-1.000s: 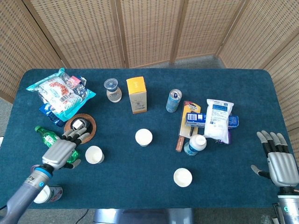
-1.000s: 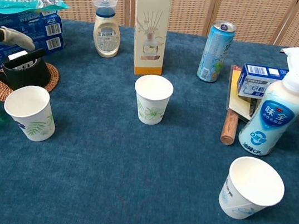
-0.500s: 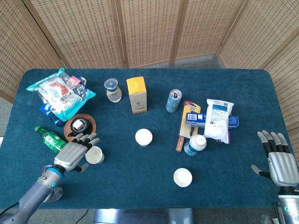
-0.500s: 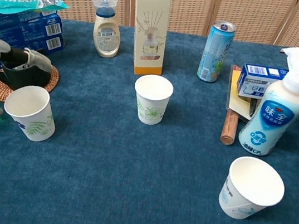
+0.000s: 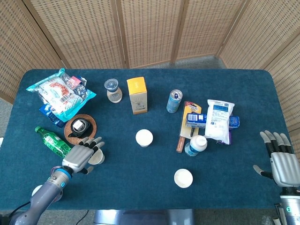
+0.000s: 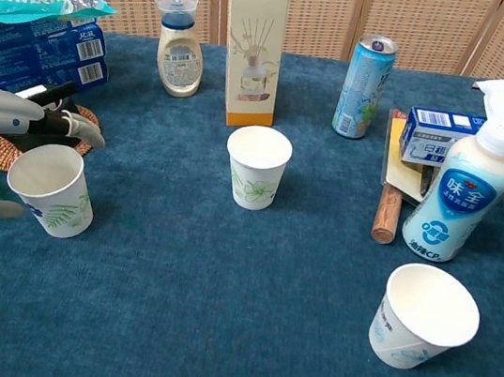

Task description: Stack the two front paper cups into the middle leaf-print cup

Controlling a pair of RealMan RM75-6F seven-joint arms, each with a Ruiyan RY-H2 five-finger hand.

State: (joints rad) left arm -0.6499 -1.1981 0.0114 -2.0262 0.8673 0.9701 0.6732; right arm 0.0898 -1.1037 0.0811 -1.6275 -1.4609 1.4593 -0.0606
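Observation:
The middle leaf-print cup (image 5: 144,138) (image 6: 257,167) stands upright at the table's centre. A second paper cup (image 6: 51,188) stands at the front left; in the head view only its rim (image 5: 98,158) shows past my left hand (image 5: 83,156). That hand (image 6: 16,115) hovers over and just behind this cup, fingers spread, holding nothing. The third paper cup (image 5: 183,178) (image 6: 422,317) sits at the front right, standing upright. My right hand (image 5: 282,161) hovers open at the table's right edge, far from all cups.
A green bottle (image 5: 52,141) and a woven coaster (image 5: 79,126) with a dark object lie beside my left hand. Behind the middle cup stand a yellow box (image 6: 251,41), small bottle (image 6: 180,45) and can (image 6: 364,73). A white drink bottle (image 6: 465,194) and packets crowd the right.
My left hand has moved right and forward, from beside the coaster to above the front left cup. The right hand and all cups have stayed put.

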